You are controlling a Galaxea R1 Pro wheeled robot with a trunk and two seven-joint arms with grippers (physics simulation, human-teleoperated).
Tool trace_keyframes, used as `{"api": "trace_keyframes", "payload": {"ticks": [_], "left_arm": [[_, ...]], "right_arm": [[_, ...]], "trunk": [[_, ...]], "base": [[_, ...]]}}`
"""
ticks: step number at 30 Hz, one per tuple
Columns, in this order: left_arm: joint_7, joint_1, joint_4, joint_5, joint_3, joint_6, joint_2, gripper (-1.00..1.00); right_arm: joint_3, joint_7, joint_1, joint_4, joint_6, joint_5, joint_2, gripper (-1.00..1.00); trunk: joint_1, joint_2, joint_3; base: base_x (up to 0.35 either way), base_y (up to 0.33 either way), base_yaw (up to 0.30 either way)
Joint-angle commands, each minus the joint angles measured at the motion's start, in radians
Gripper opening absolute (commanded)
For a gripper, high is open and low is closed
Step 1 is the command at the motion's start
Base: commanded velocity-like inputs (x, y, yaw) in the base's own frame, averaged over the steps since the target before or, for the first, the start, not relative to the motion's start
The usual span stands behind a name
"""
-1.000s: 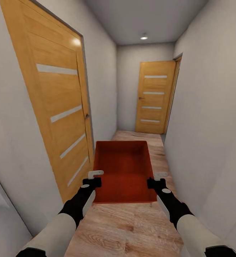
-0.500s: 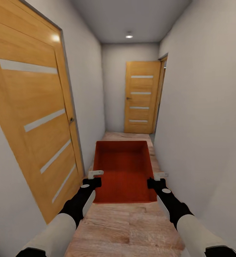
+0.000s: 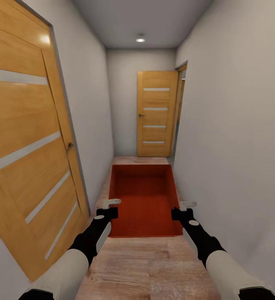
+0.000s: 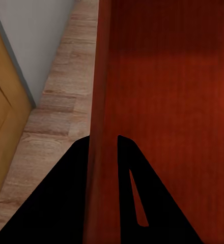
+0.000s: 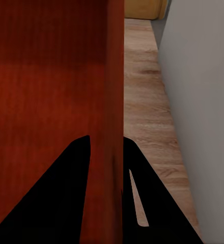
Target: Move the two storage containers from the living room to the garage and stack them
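An orange-red open-top storage container [image 3: 142, 196] hangs level in front of me above the light wood floor of a narrow hallway. My left gripper [image 3: 109, 204] is shut on its left wall, seen in the left wrist view with the wall [image 4: 99, 152] pinched between the dark fingers. My right gripper [image 3: 184, 206] is shut on the right wall [image 5: 114, 152] in the same way. The bin's inside is bare and finely ribbed.
A large wooden door [image 3: 25, 146] with pale stripes stands close on my left. A second wooden door [image 3: 155, 113] closes the hallway's far end, with an opening [image 3: 177, 112] beside it on the right. White walls run close on both sides.
The view has moved forward down the hallway: the left door has slid further left and grown larger. The container and both grippers hold the same place in the view.
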Motion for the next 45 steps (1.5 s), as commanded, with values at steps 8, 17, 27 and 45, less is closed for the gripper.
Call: {"api": "trace_keyframes", "payload": {"ticks": [8,17,27,45], "left_arm": [[0.011,0.000,0.002,0.017,-0.004,0.006,0.000,-1.00],[0.011,0.000,0.004,0.016,-0.004,0.009,0.000,-1.00],[0.011,0.000,0.004,0.016,-0.004,0.009,0.000,-1.00],[0.011,0.000,0.005,0.016,-0.005,0.009,0.000,-1.00]], "right_arm": [[-0.003,-0.003,-0.001,-0.013,0.002,0.005,0.000,-1.00],[-0.003,-0.003,-0.001,-0.013,0.002,0.005,0.001,-1.00],[-0.003,-0.003,-0.001,-0.013,0.001,0.005,0.001,-1.00],[-0.003,-0.003,-0.001,-0.013,0.002,0.005,0.001,-1.00]], "trunk": [[0.001,-0.002,-0.002],[0.001,-0.002,-0.002],[0.001,-0.002,-0.002],[0.001,-0.002,-0.002]], "base": [[0.323,0.102,-0.002],[0.323,0.036,0.000],[0.323,0.000,0.000],[0.323,0.000,0.000]]}}
